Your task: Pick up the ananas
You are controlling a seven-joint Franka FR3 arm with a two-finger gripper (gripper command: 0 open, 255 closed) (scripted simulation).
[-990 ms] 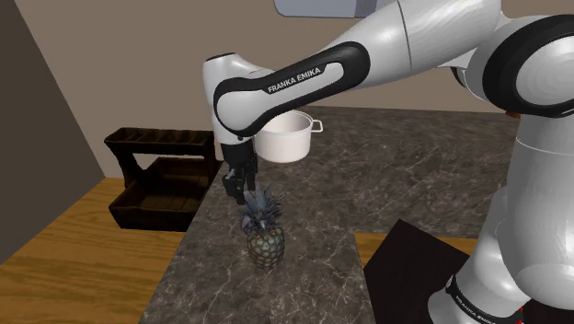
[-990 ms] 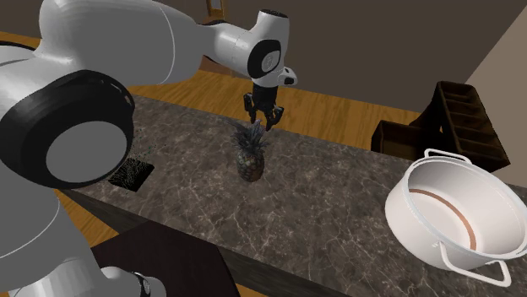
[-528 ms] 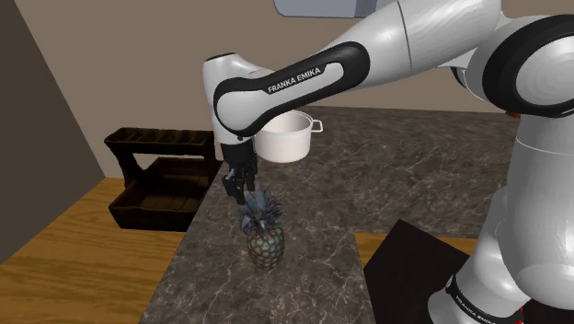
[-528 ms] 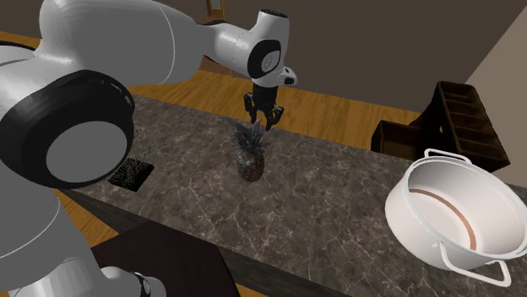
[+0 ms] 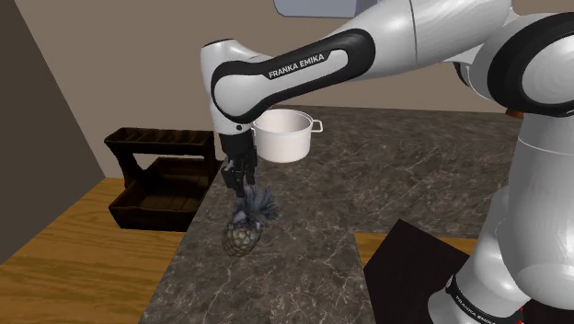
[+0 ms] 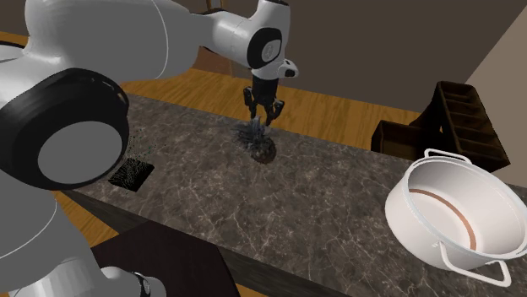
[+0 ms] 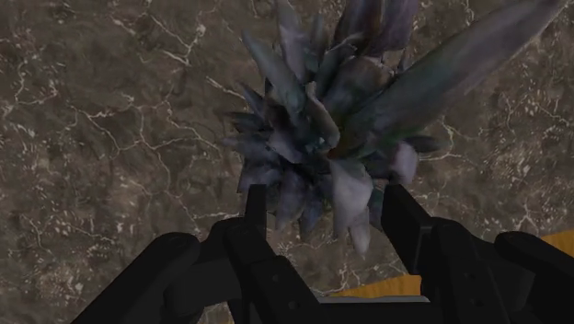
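Lifted since a moment ago, the ananas (image 5: 241, 236) hangs tilted over the bench (image 5: 414, 175), crown clasped between the fingers (image 7: 256, 221) above

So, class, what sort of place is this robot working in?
Probably a home kitchen: a dark marbled countertop, a white two-handled cooking pot standing on it, and a dark-leaved pineapple, with a wooden floor beside.

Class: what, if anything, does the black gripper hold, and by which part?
The gripper holds the dark scaly pineapple by its spiky grey-blue leaf crown, clasped between the fingers.
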